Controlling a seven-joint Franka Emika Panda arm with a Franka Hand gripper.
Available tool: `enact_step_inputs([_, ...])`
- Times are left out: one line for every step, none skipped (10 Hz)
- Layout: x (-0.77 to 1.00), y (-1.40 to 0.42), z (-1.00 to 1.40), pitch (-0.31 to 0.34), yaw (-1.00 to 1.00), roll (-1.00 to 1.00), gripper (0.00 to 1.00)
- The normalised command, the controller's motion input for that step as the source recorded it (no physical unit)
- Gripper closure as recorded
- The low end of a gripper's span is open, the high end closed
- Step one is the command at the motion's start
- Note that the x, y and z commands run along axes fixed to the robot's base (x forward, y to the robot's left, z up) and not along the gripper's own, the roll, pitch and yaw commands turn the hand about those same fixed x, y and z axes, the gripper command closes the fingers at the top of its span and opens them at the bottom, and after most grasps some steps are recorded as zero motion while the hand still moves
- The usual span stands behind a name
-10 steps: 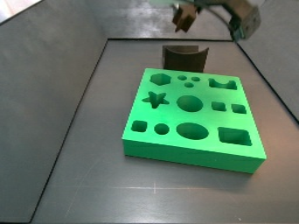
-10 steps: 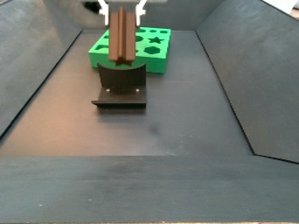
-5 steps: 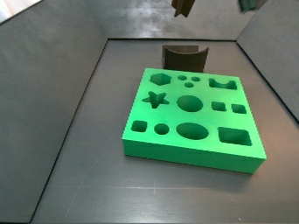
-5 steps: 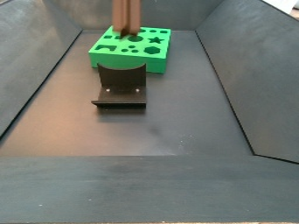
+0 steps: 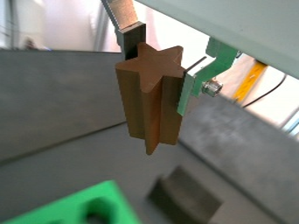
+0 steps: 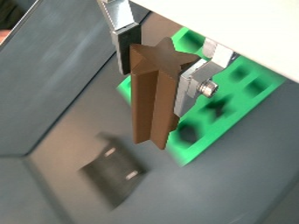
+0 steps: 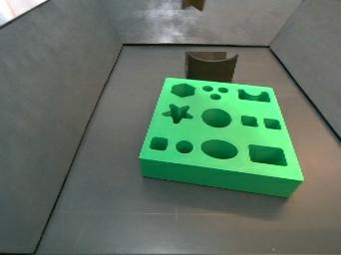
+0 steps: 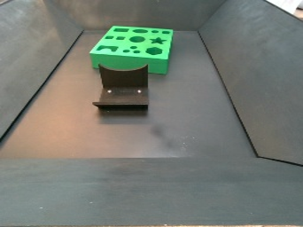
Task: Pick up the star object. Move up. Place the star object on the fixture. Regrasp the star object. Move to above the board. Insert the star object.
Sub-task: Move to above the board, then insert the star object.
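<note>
The star object (image 5: 152, 96) is a long brown prism with a star-shaped end. My gripper (image 5: 158, 63) is shut on its upper part, with one finger (image 5: 132, 39) on each side, and it hangs at a tilt. It also shows in a wrist view (image 6: 152, 101), held by the gripper (image 6: 158, 66) high above the floor. Only the star object's lower tip (image 7: 194, 4) shows in a side view, at the upper edge above the fixture (image 7: 209, 65). The green board (image 7: 213, 177) with shaped holes lies in front of the fixture. The gripper is out of both side views.
The fixture (image 8: 122, 89) stands on the dark floor next to the board (image 8: 101, 62). Dark sloping walls enclose the floor. In the wrist views the fixture (image 6: 114, 175) and the board (image 6: 251, 83) lie far below.
The gripper has risen with the star object from just above the fixture. It has left both side views at the top, save the star's tip.
</note>
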Motion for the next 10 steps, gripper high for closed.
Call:
enact_step_inputs([-0.58,-0.98,0.69,0.053,-0.10,-1.00,1.00])
enact_step_inputs([-0.39,-0.58,0.42,0.049,-0.09,-1.00,1.00])
enact_step_inputs([-0.25,-0.32,0.25,0.046,-0.08,-1.00,1.00])
enact_step_inputs([-0.16,-0.16,0.13,0.035,-0.07,-1.00,1.00])
enact_step_inputs([-0.11,-0.07,0.07,0.009,-0.04,-0.73,1.00])
enact_step_inputs([-0.10,-0.03,0.05,-0.018,-0.03,-0.51,1.00])
enact_step_inputs([-0.09,-0.02,0.03,-0.032,-0.02,-0.39,1.00])
enact_step_inputs([-0.06,0.01,0.02,-0.038,-0.01,-0.22,1.00])
enact_step_inputs([0.00,0.00,0.00,-0.004,0.00,0.00,1.00])
enact_step_inputs([-0.04,0.00,-0.10,-0.051,0.00,-0.01,1.00])
